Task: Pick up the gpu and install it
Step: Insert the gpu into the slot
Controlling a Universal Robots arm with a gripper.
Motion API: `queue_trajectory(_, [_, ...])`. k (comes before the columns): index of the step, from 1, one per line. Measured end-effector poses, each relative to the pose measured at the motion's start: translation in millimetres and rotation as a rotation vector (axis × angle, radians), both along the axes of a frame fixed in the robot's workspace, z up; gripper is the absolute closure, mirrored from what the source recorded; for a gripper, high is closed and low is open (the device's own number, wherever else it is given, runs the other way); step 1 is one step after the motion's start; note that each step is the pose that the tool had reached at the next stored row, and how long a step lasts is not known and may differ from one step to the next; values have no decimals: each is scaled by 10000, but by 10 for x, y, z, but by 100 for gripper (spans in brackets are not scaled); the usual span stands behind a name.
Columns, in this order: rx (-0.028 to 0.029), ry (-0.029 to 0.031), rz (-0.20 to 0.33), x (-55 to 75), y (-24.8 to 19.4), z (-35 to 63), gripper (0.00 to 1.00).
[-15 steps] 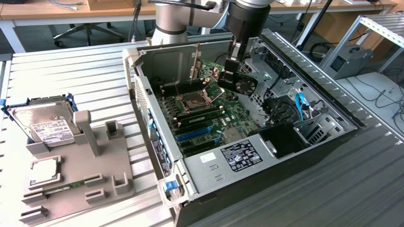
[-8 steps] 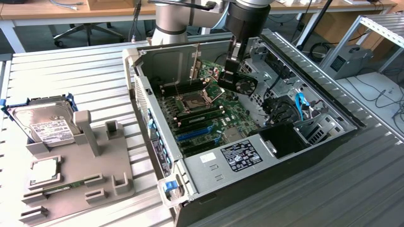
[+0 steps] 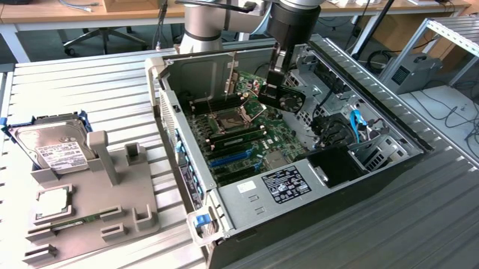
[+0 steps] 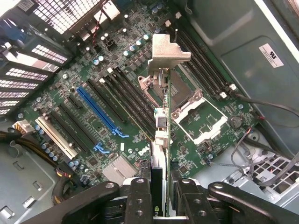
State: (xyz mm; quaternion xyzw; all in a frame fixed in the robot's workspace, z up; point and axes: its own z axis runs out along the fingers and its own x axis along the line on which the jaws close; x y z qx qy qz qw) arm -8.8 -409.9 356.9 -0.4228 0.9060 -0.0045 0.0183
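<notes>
As my gripper (image 4: pixel 163 200) clamps the gpu (image 4: pixel 161 119) edge-on above the motherboard (image 4: pixel 46 109), the blue slot (image 4: pixel 100 112) lies off to one side. I read their long axes as askew.

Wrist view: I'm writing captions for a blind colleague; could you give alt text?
The gripper holds the gpu edge-on over the green motherboard of an open computer case, its silver bracket pointing away from the camera.
</notes>
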Motion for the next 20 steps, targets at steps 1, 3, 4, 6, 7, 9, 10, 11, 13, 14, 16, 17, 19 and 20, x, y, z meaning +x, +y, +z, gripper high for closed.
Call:
queue_trajectory(1, [0,0,13,0,0,0,74])
queue_trajectory(3, [0,0,38,0,0,0,74])
queue_trajectory(4, [0,0,52,0,0,0,74])
queue_trajectory(6, [0,0,74,0,0,0,74])
queue_trajectory(7, [0,0,86,0,0,0,74])
queue_trajectory(9, [0,0,109,0,0,0,74])
queue_trajectory(10, [0,0,123,0,0,0,74])
queue_trajectory(11, [0,0,136,0,0,0,74])
queue_trajectory(13, [0,0,160,0,0,0,74])
queue_trajectory(14, [-1,0,172,0,0,0,74])
queue_trajectory(16, [0,0,195,0,0,0,74])
queue_trajectory(17, [0,0,206,0,0,0,74])
queue_trajectory(19, [0,0,227,0,0,0,74])
queue_trajectory(20, [0,0,239,0,0,0,74])
